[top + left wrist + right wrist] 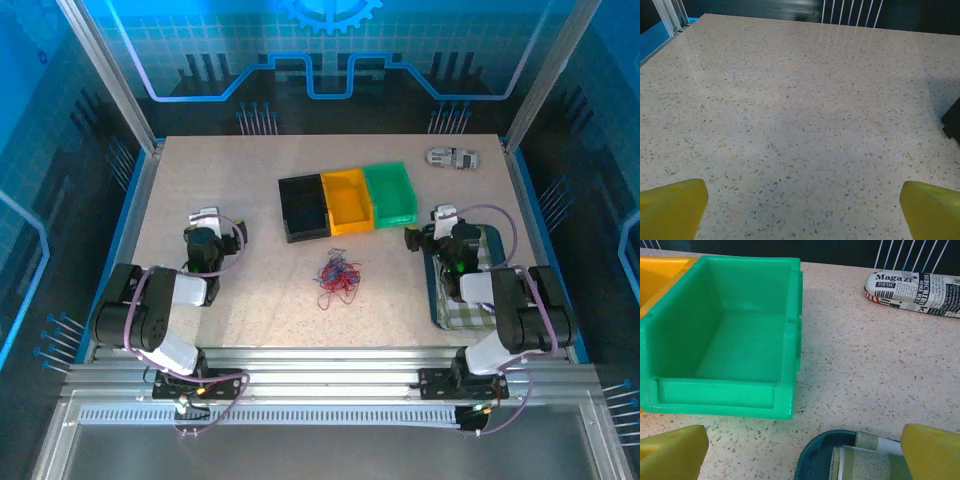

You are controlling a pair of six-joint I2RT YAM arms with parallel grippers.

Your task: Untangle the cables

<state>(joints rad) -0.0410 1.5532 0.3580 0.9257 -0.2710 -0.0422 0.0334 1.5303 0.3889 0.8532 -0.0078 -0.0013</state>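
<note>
The cables [338, 276] lie as a small tangle of thin red, blue and dark strands on the table's middle, in front of the bins. My left gripper [207, 222] rests at the left side, well apart from the tangle. In the left wrist view its yellow fingertips [671, 207] stand wide apart over bare table, so it is open. My right gripper [441, 222] sits at the right, above a tray corner, also away from the cables. Its yellow fingertips [932, 450] are spread wide and hold nothing.
A black bin [303, 206], a yellow bin [347, 199] and a green bin [390, 193] stand in a row behind the cables. The green bin [725, 335] is empty. A printed pouch [452, 157] lies at the back right. A dark tray [437, 300] with a checked cloth [865, 465] sits under the right arm.
</note>
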